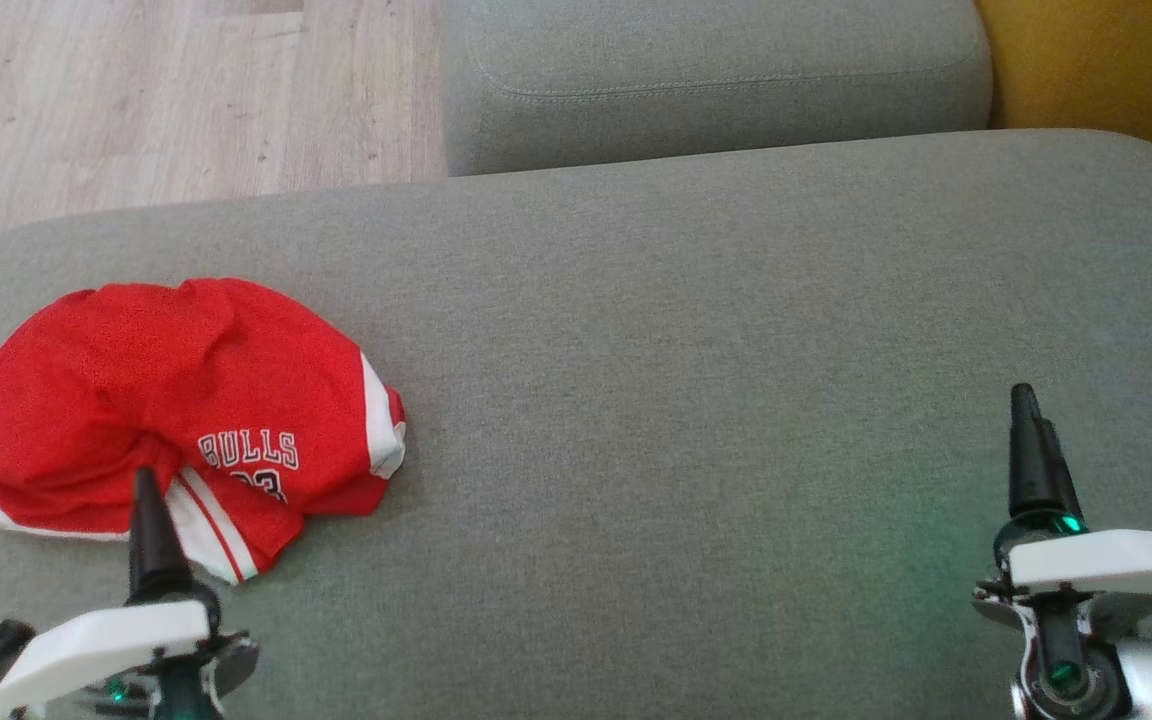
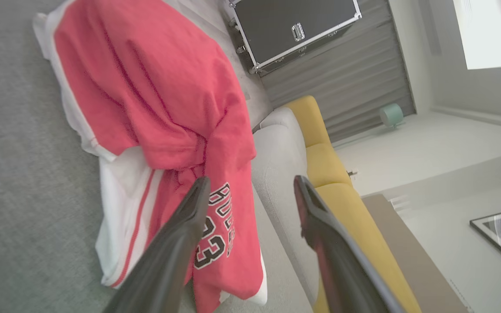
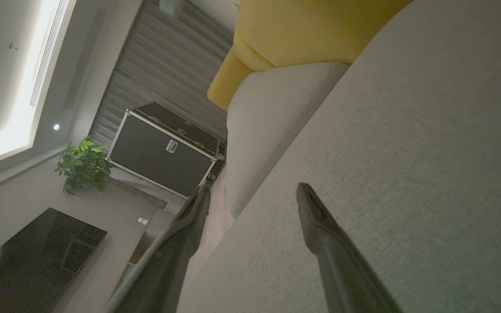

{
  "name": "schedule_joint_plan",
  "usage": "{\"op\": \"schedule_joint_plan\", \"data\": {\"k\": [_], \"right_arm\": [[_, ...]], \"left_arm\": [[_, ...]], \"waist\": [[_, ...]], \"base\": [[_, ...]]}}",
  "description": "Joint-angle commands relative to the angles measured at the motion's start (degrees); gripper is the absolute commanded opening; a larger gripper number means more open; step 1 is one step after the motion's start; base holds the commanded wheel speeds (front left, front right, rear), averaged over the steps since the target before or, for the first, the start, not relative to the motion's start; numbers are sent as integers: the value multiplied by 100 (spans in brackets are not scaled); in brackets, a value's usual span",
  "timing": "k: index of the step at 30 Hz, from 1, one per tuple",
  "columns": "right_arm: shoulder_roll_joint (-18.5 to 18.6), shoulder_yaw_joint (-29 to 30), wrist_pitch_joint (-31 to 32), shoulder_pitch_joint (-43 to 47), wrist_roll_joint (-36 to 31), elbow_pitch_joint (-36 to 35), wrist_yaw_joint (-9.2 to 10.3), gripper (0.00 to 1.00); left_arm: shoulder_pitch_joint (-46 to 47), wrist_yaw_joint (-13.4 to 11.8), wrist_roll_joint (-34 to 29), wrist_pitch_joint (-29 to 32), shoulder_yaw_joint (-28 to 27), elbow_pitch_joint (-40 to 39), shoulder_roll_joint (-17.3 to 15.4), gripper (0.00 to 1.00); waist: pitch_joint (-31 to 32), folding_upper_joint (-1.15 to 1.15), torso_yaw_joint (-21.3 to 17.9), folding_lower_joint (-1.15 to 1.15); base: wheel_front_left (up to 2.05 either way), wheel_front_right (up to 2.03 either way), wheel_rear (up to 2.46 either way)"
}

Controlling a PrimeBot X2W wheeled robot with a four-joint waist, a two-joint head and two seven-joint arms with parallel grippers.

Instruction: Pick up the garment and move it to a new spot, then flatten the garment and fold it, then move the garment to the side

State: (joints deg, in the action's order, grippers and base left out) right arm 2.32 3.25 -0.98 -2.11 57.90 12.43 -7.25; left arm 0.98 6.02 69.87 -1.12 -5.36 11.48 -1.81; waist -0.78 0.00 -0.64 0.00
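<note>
The red garment lies bunched up on the grey cushion, right in front of the left gripper fingertips. Its long side runs across them, and the BULLS end is nearer the far-off right gripper. Both grippers' fingers are spread wide and hold nothing.

We read "BULLS" in white, dark-edged letters on the red jersey in the head view. Beneath it sits a number, half lost in a fold there. In the left wrist view we read it as "23".
</note>
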Motion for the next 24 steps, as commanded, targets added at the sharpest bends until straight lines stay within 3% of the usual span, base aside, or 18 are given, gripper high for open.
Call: {"op": "schedule_joint_plan", "data": {"k": [1, 24], "right_arm": [[32, -94, -72, -347, -258, -261, -11, 100], [39, -579, -461, -413, -2778, -335, -15, 100]], "left_arm": [[290, -16, -208, -54, -2, -274, -60, 100], [327, -232, -3032, -444, 1014, -583, -147, 100]], "waist": [[0, 0, 0, 0], [-44, 0, -30, 0]], "base": [[0, 0, 0], [0, 0, 0]]}}
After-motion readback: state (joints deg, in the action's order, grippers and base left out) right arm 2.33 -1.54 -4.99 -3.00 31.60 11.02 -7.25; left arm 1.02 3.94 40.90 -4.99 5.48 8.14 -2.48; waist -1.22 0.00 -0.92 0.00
